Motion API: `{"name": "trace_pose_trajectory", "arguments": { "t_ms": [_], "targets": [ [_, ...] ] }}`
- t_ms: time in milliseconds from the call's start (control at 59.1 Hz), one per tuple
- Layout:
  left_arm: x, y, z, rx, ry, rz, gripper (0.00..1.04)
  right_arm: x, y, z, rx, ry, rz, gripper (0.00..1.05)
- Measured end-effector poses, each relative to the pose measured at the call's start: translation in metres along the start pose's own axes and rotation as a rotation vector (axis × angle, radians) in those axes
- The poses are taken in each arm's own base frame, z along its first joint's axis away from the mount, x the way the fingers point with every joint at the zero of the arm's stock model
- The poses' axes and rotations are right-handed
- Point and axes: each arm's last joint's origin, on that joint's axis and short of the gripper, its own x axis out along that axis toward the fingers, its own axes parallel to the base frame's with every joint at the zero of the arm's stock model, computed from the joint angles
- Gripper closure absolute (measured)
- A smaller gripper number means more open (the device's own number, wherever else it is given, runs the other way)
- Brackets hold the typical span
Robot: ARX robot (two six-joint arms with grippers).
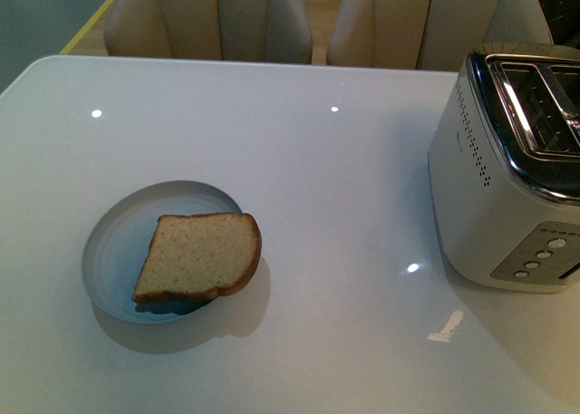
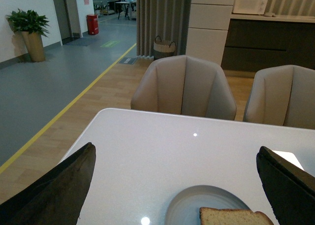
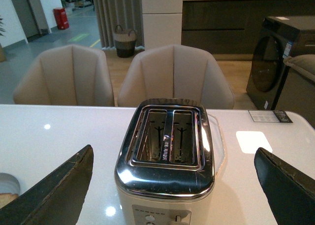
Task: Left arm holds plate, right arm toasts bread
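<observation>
Only the front view shows the whole bread (image 1: 198, 258), long axis left-right, domed end rightward; left gripper (image 2: 175, 150) and right gripper (image 3: 173, 150) gape wide.

The table (image 1: 317, 151) is glossy white. The plate (image 1: 107, 251) toward its left edge is pale blue-white with faint concentric rings; the bread (image 1: 201, 255) is speckled light brown, crust darker. At the right edge the toaster (image 1: 480, 206) is cream with a chrome top and rows of dark dots.
</observation>
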Motion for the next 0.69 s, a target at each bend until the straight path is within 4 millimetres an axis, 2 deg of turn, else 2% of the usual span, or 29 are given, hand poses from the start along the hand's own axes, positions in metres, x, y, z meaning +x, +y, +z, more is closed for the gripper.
{"name": "trace_pose_trajectory", "arguments": {
  "t_ms": [541, 592, 642, 693],
  "targets": [
    [0.0000, 0.0000, 0.0000, 0.000, 0.000, 0.000, 0.07, 0.0000, 0.0000, 0.0000, 0.000, 0.000, 0.000, 0.09],
    [0.0002, -0.0005, -0.0005, -0.050, 0.132, -0.028, 0.07, 0.0000, 0.0000, 0.0000, 0.000, 0.000, 0.000, 0.09],
    [0.0024, -0.0010, 0.0021, -0.168, 0.430, -0.015, 0.07, 0.0000, 0.0000, 0.0000, 0.000, 0.000, 0.001, 0.09],
    [0.0046, -0.0010, 0.0006, -0.223, 0.588, 0.005, 0.07, 0.0000, 0.0000, 0.0000, 0.000, 0.000, 0.000, 0.09]
  ]
}}
